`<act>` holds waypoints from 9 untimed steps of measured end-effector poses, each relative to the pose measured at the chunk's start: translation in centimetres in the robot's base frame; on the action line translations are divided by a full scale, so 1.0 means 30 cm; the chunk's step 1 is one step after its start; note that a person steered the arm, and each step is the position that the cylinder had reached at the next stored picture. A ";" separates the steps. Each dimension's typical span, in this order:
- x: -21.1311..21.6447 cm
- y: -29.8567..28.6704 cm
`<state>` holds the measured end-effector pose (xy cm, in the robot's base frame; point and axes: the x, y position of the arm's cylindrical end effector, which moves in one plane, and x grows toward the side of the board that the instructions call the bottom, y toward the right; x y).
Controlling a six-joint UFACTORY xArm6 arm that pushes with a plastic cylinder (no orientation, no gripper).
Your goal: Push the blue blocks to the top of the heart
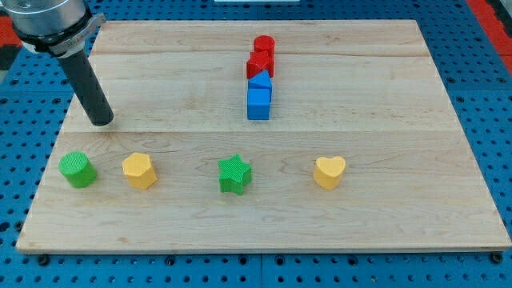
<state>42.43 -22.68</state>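
Two blue blocks stand touching in a short column at the upper middle of the board: a blue cube [258, 104] below and a smaller blue block [261, 82] above it. The yellow heart [329, 172] lies at the lower right, well below and to the right of the blue blocks. My tip [101, 122] rests on the board at the far left, far from the blue blocks and the heart, touching no block.
A red star-like block [258, 64] and a red cylinder [264, 46] continue the column above the blue blocks. Along the lower row lie a green cylinder [78, 170], a yellow hexagon-like block [139, 170] and a green star [235, 174]. The wooden board [400, 96] sits on a blue pegboard.
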 end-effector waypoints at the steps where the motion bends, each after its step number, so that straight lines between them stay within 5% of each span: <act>1: 0.000 0.132; 4: -0.056 0.915; 5: -0.042 1.015; 7: -0.152 0.546; 8: -0.255 0.518; 9: -0.260 0.732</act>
<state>34.62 -0.71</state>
